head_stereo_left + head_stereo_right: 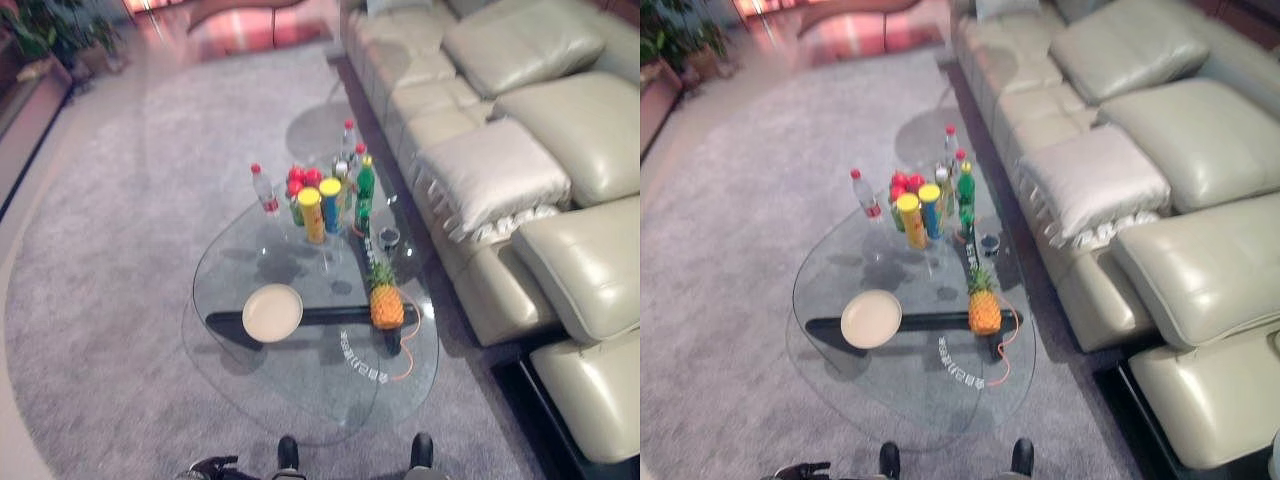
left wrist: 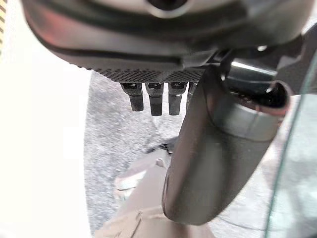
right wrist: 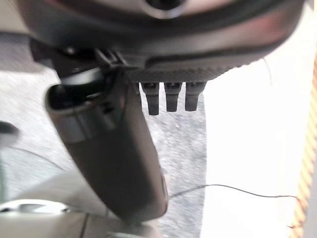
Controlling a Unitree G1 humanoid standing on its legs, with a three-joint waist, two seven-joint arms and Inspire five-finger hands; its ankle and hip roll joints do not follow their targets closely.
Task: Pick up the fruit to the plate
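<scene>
Both hands are hanging down off the tabletop (image 1: pixel 250 250), holding nothing. The left hand (image 2: pixel 208 148) is dangling with its fingers (image 2: pixel 156 99) straight and relaxed above the grey carpet (image 1: pixel 100 250), thumb loose beside them. The right hand (image 3: pixel 114 158) is doing the same, fingers (image 3: pixel 171 96) straight, nothing between them and the thumb. Well ahead of both hands, the pineapple (image 1: pixel 386 300) is lying on its side on the glass, and the cream plate (image 1: pixel 272 312) is lying near it toward the left hand's side. Farther off, bottles (image 1: pixel 362 185), cans (image 1: pixel 312 214) and red fruit (image 1: pixel 303 178) are clustering together, beside the pale sofa (image 1: pixel 520 150).
</scene>
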